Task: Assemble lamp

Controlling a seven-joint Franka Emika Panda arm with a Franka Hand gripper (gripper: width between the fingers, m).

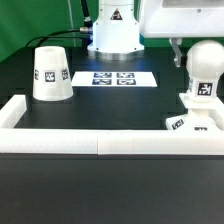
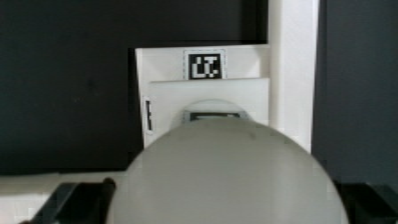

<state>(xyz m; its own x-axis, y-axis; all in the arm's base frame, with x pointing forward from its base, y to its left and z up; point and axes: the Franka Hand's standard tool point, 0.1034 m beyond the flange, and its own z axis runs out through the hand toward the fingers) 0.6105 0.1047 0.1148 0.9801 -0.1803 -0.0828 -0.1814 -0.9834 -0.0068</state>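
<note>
Wrist view: the pincer (image 2: 222,200) is pinching the white plastic round-headed bulb (image 2: 217,150), with one dark finger on each side. The bulb stands upright over the small flat square white base (image 1: 190,122). The white plastic cone shade (image 1: 50,72) sits well apart on the black surface (image 1: 120,105).

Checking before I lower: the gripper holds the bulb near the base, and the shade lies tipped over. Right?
No: the exterior view shows the shade standing upright, narrow end up. The gripper does hold the bulb near the base.
</note>
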